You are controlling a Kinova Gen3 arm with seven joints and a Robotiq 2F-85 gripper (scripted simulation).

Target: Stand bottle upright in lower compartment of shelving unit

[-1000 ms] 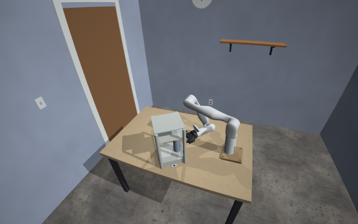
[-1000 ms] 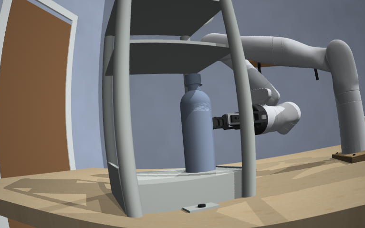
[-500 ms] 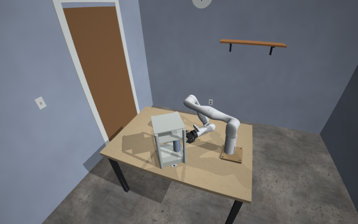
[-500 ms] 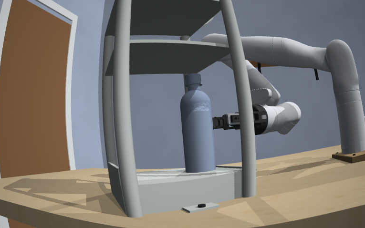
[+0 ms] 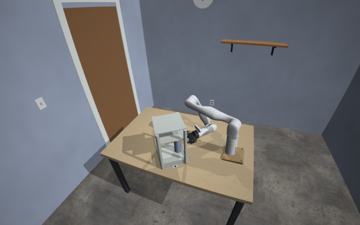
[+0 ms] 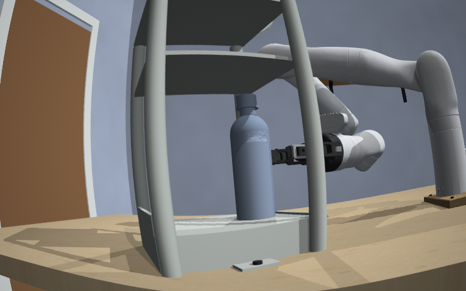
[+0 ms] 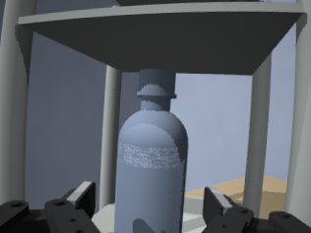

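A blue-grey bottle [image 5: 177, 146] [image 6: 251, 162] [image 7: 151, 170] stands upright, cap up, on the floor of the lower compartment of the grey shelving unit [image 5: 168, 125] [image 6: 155, 144]. Its base sits on the compartment floor near the right side. My gripper [image 5: 190, 137] [image 6: 276, 156] [image 7: 150, 199] is open and empty. It points level at the bottle's side from the right, just outside the unit, with a small gap between the fingertips and the bottle. In the wrist view the bottle stands ahead between the two spread fingers.
The unit's right front post [image 6: 309, 144] crosses in front of my gripper in the exterior view. The middle shelf [image 6: 209, 70] [image 7: 156, 32] lies just above the bottle's cap. A small grey plate with a black knob [image 6: 256, 264] lies on the table [image 5: 217, 173] before the unit.
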